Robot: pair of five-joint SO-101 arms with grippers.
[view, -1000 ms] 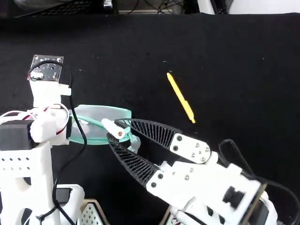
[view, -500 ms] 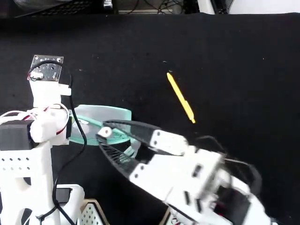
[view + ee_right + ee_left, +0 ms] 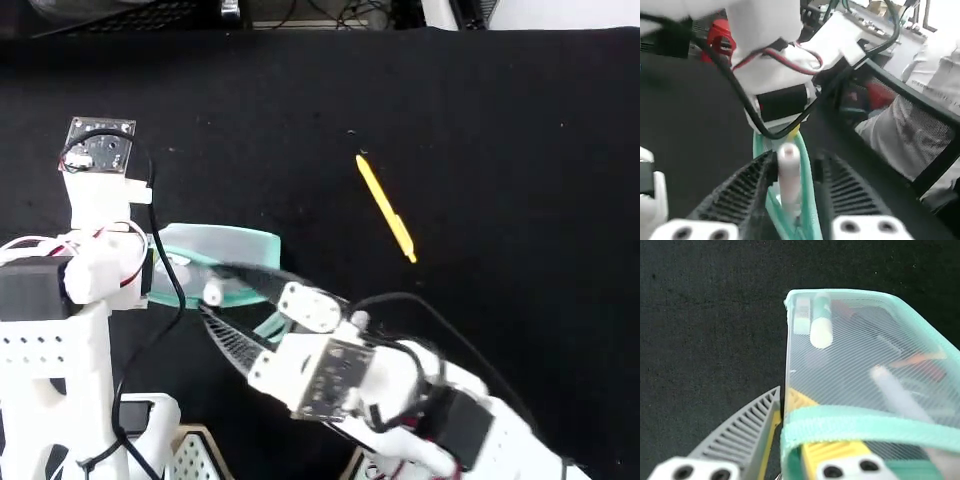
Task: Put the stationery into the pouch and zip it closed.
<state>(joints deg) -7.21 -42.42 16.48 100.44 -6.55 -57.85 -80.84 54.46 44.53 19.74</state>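
Black table (image 3: pixel 500 120) all around, nothing fancy, with my two arms working at the near-left part of it. My right arm (image 3: pixel 400 390) is the biggest thing in the high view, stretched in from the near-right corner toward the left. My left arm (image 3: pixel 95 270) stands upright at the left edge. Next is the pouch (image 3: pixel 235 245), clear plastic with a teal rim and a teal strap, held at the left arm's gripper. My left gripper (image 3: pixel 782 405) is clamped on one end of it, with the grey finger on the outside of the clear wall and the yellow one against the other side. The yellow pen (image 3: pixel 385 208) lies loose on the table, well apart from the pouch, off to the right and farther back, lying at a slant. My right gripper (image 3: pixel 795 162) has its black ribbed fingers opening around a white stick (image 3: pixel 788 175), with the stick poking out past the fingertips right at the pouch's teal rim. Can't tell if its far end is inside the opening or just touching the edge. Through the clear wall I can see a pale cylinder (image 3: pixel 820 327) up near the pouch's far corner, plus some blurry orange bits I can't make out.
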